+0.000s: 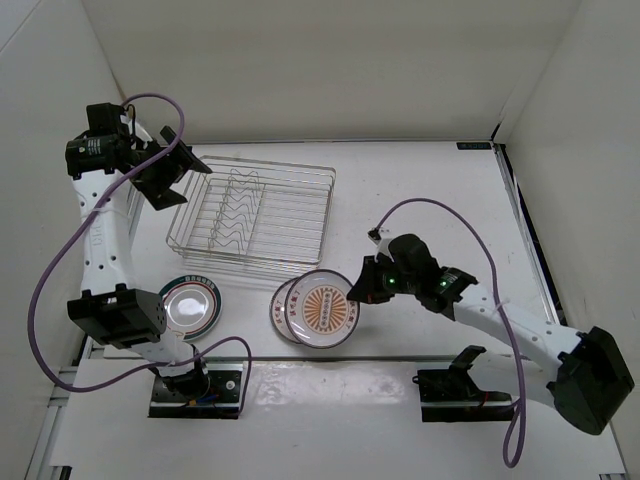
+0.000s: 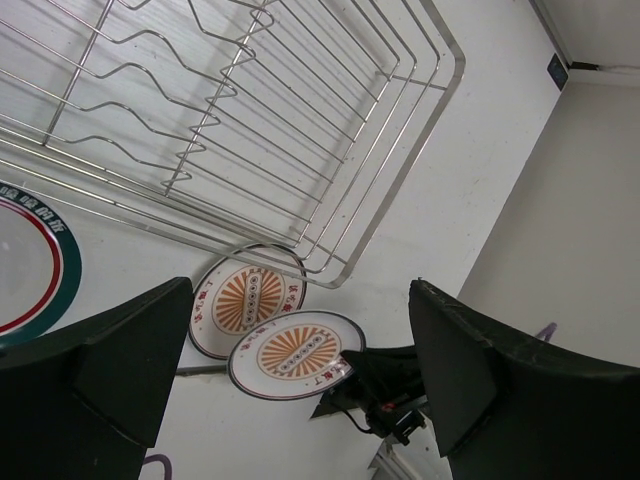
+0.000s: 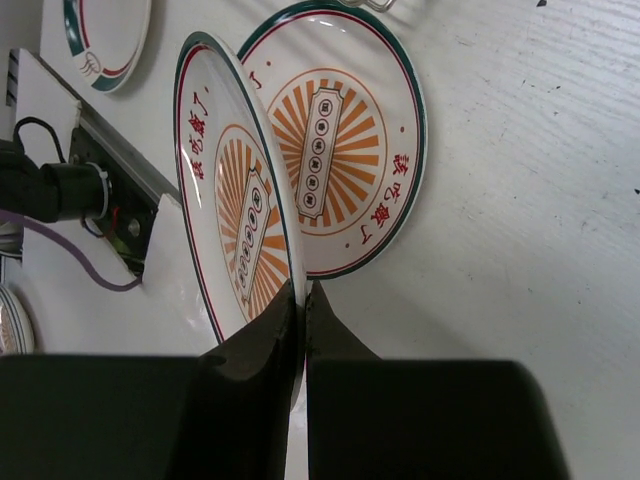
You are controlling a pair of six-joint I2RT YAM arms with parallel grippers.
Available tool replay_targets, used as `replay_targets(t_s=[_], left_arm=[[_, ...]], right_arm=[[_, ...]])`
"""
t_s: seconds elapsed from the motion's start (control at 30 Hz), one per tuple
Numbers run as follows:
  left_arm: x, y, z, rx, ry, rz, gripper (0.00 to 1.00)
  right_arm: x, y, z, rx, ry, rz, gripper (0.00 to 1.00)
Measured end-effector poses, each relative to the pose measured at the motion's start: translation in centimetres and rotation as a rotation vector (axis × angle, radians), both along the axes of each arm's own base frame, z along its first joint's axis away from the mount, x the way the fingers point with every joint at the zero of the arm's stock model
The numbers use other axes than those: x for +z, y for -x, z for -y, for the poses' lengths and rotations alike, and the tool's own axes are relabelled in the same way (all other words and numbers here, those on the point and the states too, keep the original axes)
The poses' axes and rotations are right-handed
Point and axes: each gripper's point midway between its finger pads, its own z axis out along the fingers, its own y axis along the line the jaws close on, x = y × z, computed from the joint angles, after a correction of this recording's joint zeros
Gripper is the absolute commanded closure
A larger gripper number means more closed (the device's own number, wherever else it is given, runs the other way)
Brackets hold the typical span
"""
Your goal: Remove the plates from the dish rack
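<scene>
The silver wire dish rack (image 1: 250,215) stands empty at the back middle; it also shows in the left wrist view (image 2: 250,120). A green-rimmed plate (image 1: 190,305) lies flat on the table in front of the rack's left end. One sunburst plate (image 1: 284,305) lies flat in front of the rack. My right gripper (image 1: 357,290) is shut on the right rim of the second sunburst plate (image 1: 327,310), which overlaps the first. In the right wrist view the held plate (image 3: 240,220) is tilted beside the flat one (image 3: 340,140). My left gripper (image 1: 172,172) is open and empty, raised over the rack's left end.
White walls close in the table on the left, back and right. The arm bases (image 1: 195,385) sit on the near edge. A purple cable (image 1: 440,215) loops over the right arm.
</scene>
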Motion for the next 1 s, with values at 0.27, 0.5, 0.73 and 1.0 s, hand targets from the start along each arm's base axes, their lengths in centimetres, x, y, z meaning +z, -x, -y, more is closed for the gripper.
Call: replay_targets(t_s=[0.27,0.5,0.73,1.0], left_arm=[[0.1,0.0,0.1,-0.005,0.005,0.004,0.01],[0.4,0.5,0.2,-0.005,0.004,0.013,0.00],[0.6,0.6,0.3,-0.007,0.005,0.017,0.00],[0.7,0.6,0.3,-0.007,0.005,0.022,0.00]], right_arm=[[-4.3,-1.0,-1.3,-0.020,0.040,-0.086,1.00],[-5.0,-3.0,-3.7,0.024,0.077,-0.118,0.85],[-4.0,-3.6,-4.1,0.046,0.115,-0.120,0.26],[-3.3,-3.1,-3.1,0.079,0.180,-0.117,0.25]])
